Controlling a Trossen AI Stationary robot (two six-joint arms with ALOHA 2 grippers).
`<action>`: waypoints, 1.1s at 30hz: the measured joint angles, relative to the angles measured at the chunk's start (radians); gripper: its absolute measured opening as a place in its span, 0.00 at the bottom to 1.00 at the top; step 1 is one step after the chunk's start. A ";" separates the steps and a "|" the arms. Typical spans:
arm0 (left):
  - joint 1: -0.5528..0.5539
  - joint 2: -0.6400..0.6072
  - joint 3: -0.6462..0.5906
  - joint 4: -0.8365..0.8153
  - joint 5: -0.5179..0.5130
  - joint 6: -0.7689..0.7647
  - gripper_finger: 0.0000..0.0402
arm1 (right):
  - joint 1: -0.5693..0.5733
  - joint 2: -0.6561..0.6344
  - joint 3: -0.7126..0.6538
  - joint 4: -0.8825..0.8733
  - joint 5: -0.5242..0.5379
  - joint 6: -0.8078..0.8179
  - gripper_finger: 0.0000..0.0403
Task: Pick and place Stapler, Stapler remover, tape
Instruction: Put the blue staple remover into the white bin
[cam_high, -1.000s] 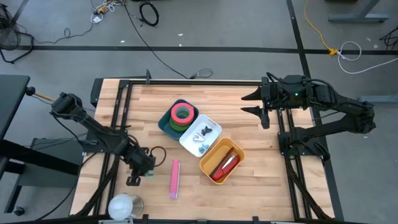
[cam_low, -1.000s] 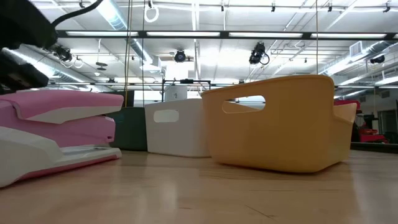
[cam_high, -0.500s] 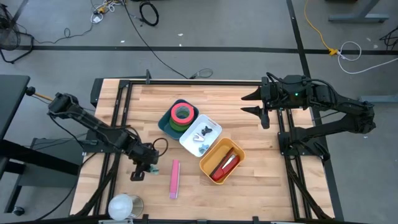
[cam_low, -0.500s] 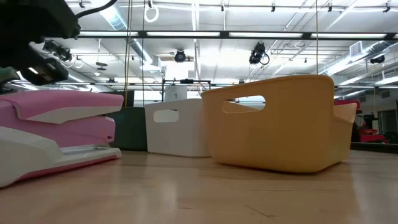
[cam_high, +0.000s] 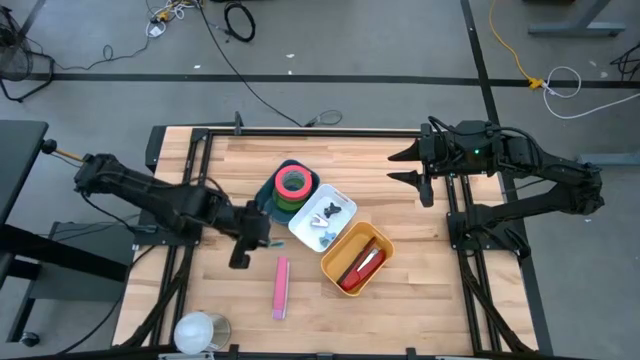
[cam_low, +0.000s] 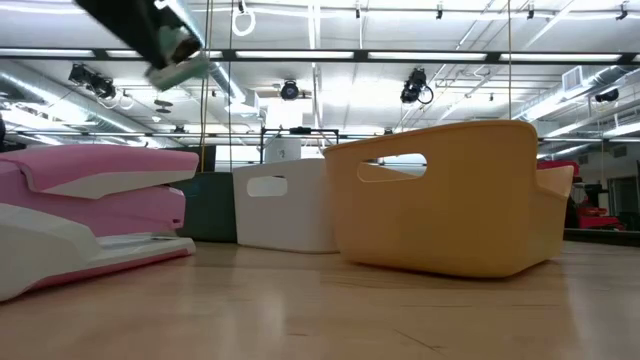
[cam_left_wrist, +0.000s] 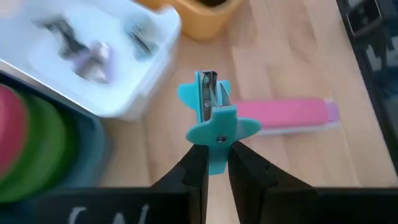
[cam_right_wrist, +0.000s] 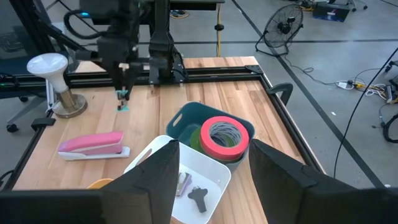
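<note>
Left end effector (cam_left_wrist: 212, 163) clamped on teal staple remover (cam_left_wrist: 213, 115), held above worktop (cam_high: 400, 290) just beside white bin (cam_high: 322, 218). Pink stapler (cam_high: 281, 288) lies near bin; tape rolls (cam_high: 292, 184) in teal bin behind. Right end effector (cam_high: 408, 166) apart, well away.

a wooden table (cam_high: 400, 290) carries a pink stapler (cam_high: 281, 288), teal bin (cam_high: 262, 199), white bin (cam_high: 303, 229), yellow bin (cam_high: 335, 260) and lamp (cam_high: 198, 332).

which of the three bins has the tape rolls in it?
The dark teal bin, at the far-left end of the diagonal row. It holds the stacked tape rolls; the white bin and yellow bin don't.
</note>
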 joint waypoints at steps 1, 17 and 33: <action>0.013 0.000 0.014 -0.004 -0.005 0.012 0.12 | 0.000 0.000 0.000 0.000 0.000 0.000 0.48; 0.153 0.029 0.113 0.163 -0.090 0.189 0.12 | 0.000 0.000 0.000 0.000 0.000 0.000 0.48; 0.177 0.246 0.112 0.305 -0.100 0.223 0.12 | 0.000 0.000 0.000 -0.006 -0.001 0.000 0.48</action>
